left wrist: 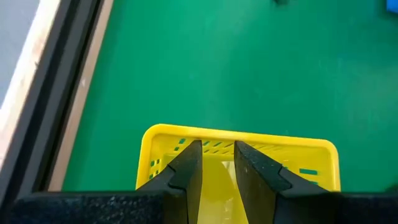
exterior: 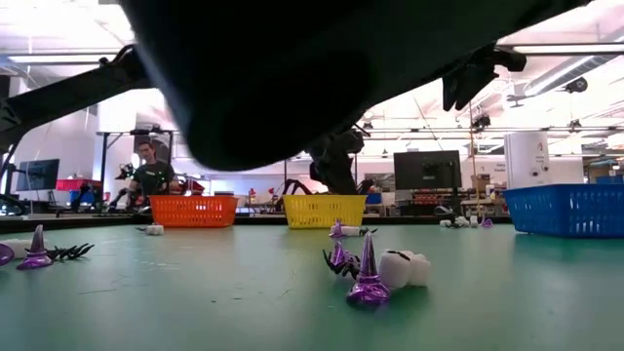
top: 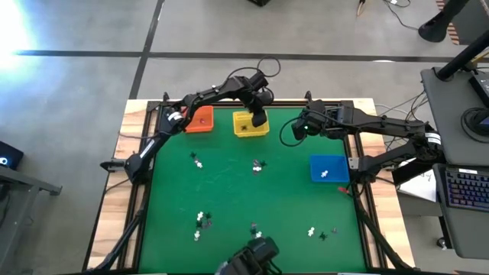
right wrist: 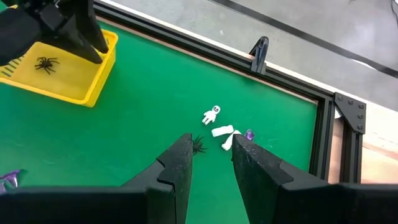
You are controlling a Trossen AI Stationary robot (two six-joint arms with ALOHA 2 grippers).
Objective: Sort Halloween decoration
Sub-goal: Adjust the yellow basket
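Left pincer (left wrist: 217, 165) part open over yellow basket (left wrist: 161, 140), empty, right pincer (right wrist: 211, 155) part open, empty.

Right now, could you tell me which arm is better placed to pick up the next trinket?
Probably right: the right gripper faces loose trinkets, jaws open; the left gripper hangs over the yellow basket.

Open mat (top: 229, 191) between scattered trinkets (top: 201, 219)

I see matt green mat (top: 229, 191), pale wood table edge (top: 126, 176), perforated plastic yellow basket (left wrist: 161, 140), glossy purple trinkets (exterior: 368, 278).
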